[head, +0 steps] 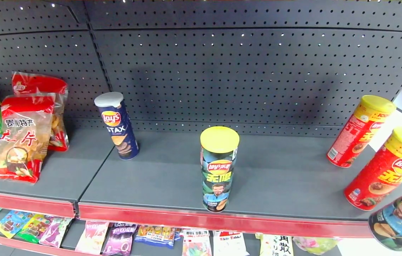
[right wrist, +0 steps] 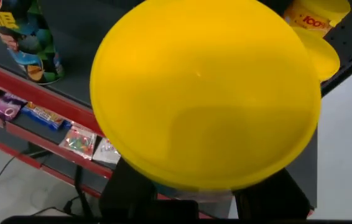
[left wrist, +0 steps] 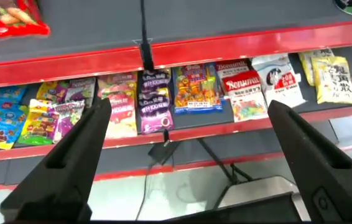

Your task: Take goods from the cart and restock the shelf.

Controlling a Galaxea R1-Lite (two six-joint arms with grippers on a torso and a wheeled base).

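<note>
With four chip cans (head: 218,169) already standing on the grey shelf (head: 275,177), the right gripper (right wrist: 198,202) is clamping a fifth, the dark-green can (head: 401,220), tilted just off the shelf's right front corner and not yet placed, while the left gripper (left wrist: 188,106) is hanging empty, jaws spread apart.

My left gripper (left wrist: 189,106): matte black.
I see two wedge-shaped jaws tapering to blunt tips, one with a small round recess near its base.
</note>
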